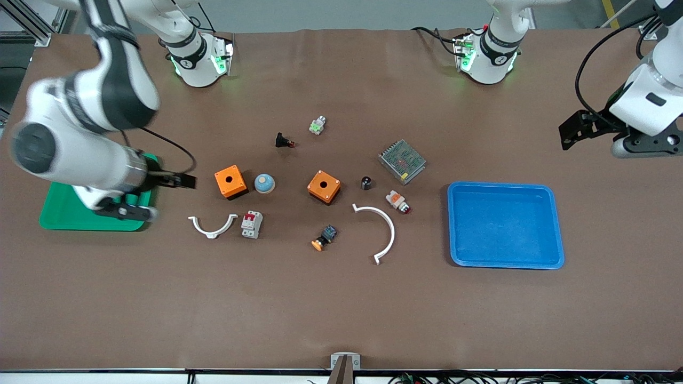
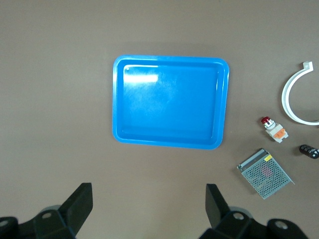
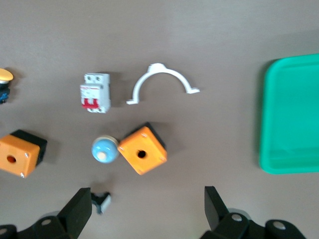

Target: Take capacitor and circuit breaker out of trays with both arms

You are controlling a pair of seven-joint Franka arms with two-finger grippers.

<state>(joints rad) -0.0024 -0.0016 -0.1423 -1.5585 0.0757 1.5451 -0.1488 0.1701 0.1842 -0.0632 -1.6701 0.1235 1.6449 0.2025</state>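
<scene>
While both arms hang in the air with nothing held, the brown table (image 1: pixel 341 298) carries two trays: a blue tray (image 1: pixel 505 225) toward the left arm's end and a green tray (image 1: pixel 64 210) toward the right arm's end. Over the table, at about two o'clock from the blue tray, the left gripper (image 2: pixel 149 209) has its fingers spread wide and bare. Over the green tray's inner edge, the right gripper (image 3: pixel 148 211) also has its fingers wide and bare. Between the trays lie a mesh-topped grey box (image 1: pixel 402 161), two orange boxes (image 1: pixel 230 182) (image 1: pixel 324 186) and two white arcs (image 1: pixel 212 226) (image 1: pixel 381 229). The breaker (image 1: pixel 251 224) lies flat, red levers up, just beside the smaller arc and at five o'clock from the nearby orange box. The capacitor (image 1: pixel 366 183) stands apart, at three o'clock from the other orange box and at eight o'clock from the grey box.
</scene>
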